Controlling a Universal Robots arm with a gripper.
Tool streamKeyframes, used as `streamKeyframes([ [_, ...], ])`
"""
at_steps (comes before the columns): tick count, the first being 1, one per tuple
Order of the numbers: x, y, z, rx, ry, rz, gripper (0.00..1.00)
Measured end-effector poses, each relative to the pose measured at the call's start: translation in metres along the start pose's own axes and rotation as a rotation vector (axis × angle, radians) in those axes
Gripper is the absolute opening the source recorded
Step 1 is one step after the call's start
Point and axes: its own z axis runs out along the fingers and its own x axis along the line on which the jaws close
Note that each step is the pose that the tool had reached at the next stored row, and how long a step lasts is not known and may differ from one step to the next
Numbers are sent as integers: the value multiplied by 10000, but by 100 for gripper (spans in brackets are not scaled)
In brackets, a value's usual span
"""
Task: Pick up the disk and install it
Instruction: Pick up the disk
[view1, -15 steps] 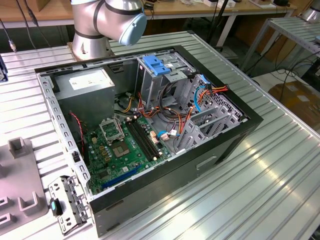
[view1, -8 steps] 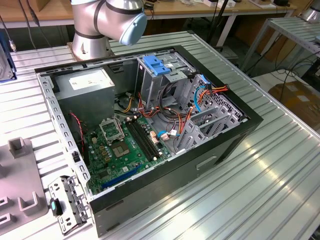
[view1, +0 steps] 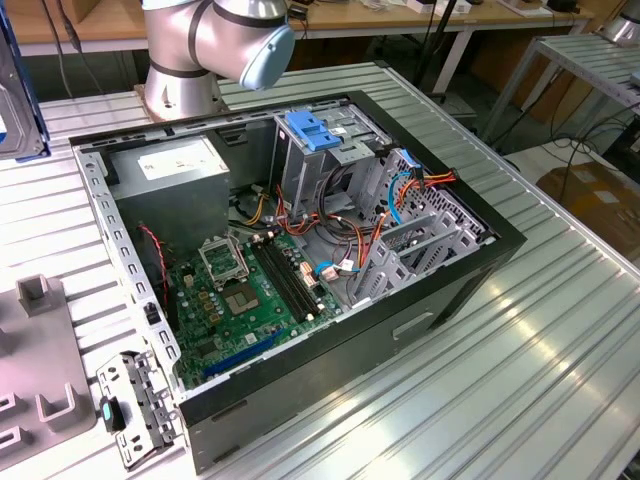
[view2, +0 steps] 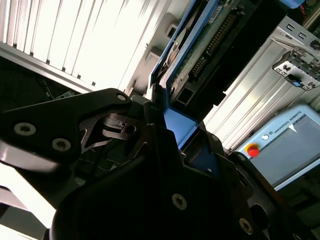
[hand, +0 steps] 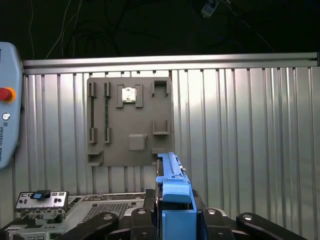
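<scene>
In the first wrist view the disk (hand: 174, 197) stands on edge, its blue side rail facing the camera, with my gripper (hand: 175, 220) shut on it; one black finger (hand: 220, 225) sits on each side. In the second wrist view the disk (view2: 200, 55) shows its blue rail and green circuit board, running out past my gripper (view2: 167, 127). At the exterior view's left border a silver plate with a blue edge (view1: 18, 100), apparently the disk, hangs above the table, well away from the open computer case (view1: 300, 250).
The case holds a grey power supply box (view1: 170, 165), a motherboard (view1: 240, 290), loose cables and a blue slotted bracket (view1: 315, 130) on the drive cage. A grey fixture plate (hand: 130, 120) lies on the ribbed table. A teach pendant (hand: 7, 100) lies beside it.
</scene>
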Motion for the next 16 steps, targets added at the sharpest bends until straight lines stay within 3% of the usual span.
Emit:
streamKeyframes([
  [5,-2,-49,-1,0,0,0,37],
  [16,-3,-63,-2,-2,1,-1,37],
])
